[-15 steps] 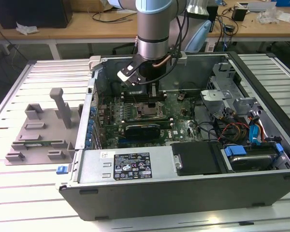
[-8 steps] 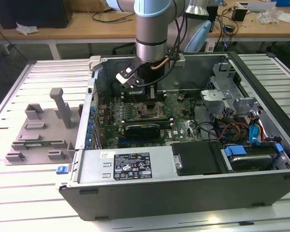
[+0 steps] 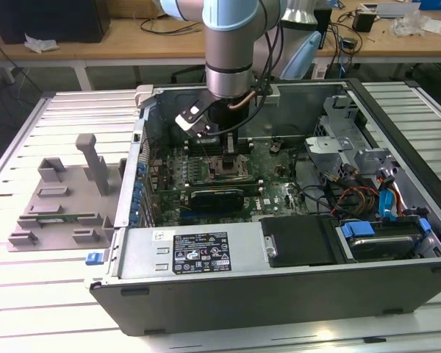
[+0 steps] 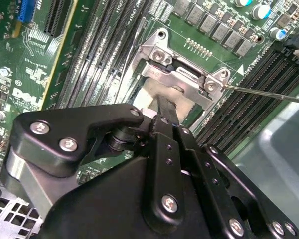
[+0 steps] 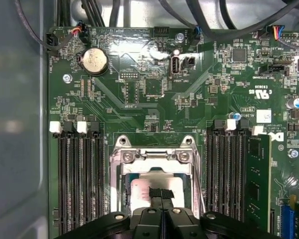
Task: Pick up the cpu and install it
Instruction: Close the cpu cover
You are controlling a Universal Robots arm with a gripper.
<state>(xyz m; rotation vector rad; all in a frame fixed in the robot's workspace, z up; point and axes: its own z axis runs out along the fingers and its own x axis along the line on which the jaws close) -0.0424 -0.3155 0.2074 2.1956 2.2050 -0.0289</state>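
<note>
The cpu (image 5: 139, 188) is a pale silver-grey square lying flat inside the metal-framed socket (image 5: 154, 155) on the green motherboard. My gripper (image 5: 162, 193) hangs straight over it with its two thin black fingers pressed together at the chip's top face; nothing is between them. In the second wrist view the same finger pair (image 4: 165, 103) reaches down onto the cpu (image 4: 150, 95) inside the socket frame (image 4: 182, 79). In the exterior view the arm reaches down into the open computer case (image 3: 279, 294), with the gripper (image 3: 224, 154) low over the board's centre.
Black memory slots (image 5: 79, 179) flank the socket on both sides, one holding a green module (image 5: 259, 179). A thin metal lever rod (image 4: 269, 93) juts from the socket. A grey fixture tray (image 3: 59, 206) lies outside the case on the exterior view's left. Drives and cables (image 3: 367, 198) fill the right.
</note>
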